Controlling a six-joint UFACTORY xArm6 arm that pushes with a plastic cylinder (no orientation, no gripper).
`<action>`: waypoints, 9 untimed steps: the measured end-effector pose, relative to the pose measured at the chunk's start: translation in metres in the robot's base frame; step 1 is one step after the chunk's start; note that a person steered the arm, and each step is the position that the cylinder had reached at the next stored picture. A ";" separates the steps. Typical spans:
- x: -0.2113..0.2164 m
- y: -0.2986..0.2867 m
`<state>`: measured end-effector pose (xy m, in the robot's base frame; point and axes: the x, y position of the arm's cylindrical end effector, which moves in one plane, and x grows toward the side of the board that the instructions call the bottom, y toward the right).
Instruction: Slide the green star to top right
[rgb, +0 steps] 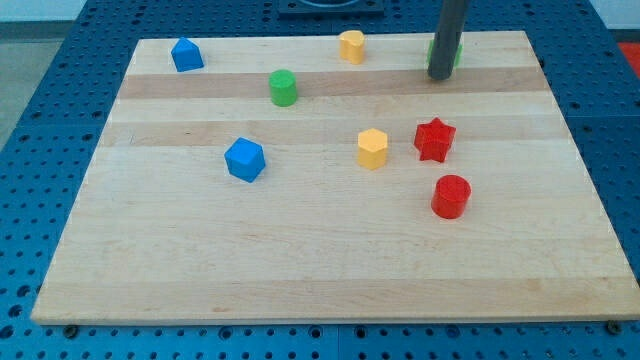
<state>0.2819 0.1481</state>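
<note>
The green star (456, 52) sits near the view's top right of the wooden board (320, 250), mostly hidden behind my rod; only slivers of green show on either side. My tip (438, 77) rests on the board right at the star's lower left edge, touching or nearly touching it.
A green cylinder (283, 88) stands at upper centre-left. A blue block (186, 54) is at the top left and a blue cube at centre-left. Yellow blocks stand at the top centre (351, 46) and middle (372, 148). A red star (434, 139) and red cylinder (450, 196) sit right of centre.
</note>
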 end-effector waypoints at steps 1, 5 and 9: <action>0.000 -0.040; -0.030 -0.019; -0.042 -0.010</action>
<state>0.2394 0.1379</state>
